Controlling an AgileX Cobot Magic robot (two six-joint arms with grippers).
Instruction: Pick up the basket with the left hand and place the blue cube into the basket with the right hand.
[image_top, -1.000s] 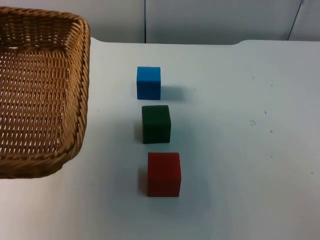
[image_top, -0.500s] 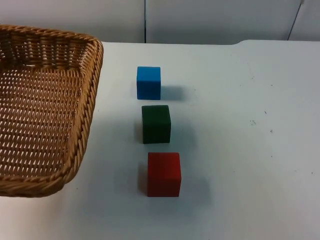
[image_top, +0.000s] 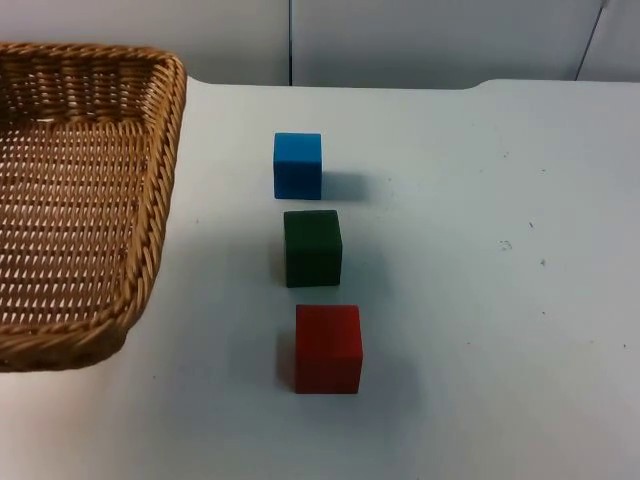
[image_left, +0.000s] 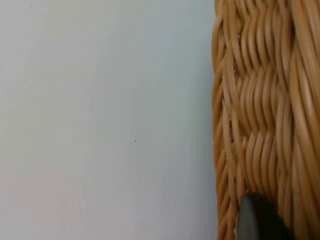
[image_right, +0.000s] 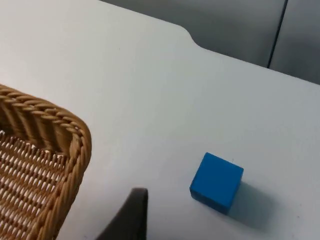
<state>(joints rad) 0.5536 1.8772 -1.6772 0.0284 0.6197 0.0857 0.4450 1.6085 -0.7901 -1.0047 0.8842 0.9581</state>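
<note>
- Three cubes sit in a line on my white table (image_top: 480, 300), seen from the top camera: the blue cube (image_top: 298, 165) farthest toward the grey partition wall (image_top: 420, 40), the green cube (image_top: 312, 248) just in front of it, and the red cube (image_top: 328, 348) nearest the camera. They stand close together but apart, none touching.
- I see the wicker basket (image_top: 70, 200) at the table's left, well apart from the cubes, its left side hanging past the picture's left edge.
- Through my left wrist camera the basket's woven wall (image_left: 260, 110) stands close up beside bare table, and one black fingertip (image_left: 252, 222) of the left gripper lies against the weave. I cannot tell whether that gripper is clamped on the rim or merely touching it.
- My right wrist camera looks down on the blue cube (image_right: 216, 182), resting flat on the table, with a corner of the basket's rim (image_right: 75, 137) off to one side of it.
- One dark fingertip (image_right: 131, 212) of the right gripper shows between basket corner and cube, touching neither. It has hold of nothing I can see; how far it is spread I cannot tell.
</note>
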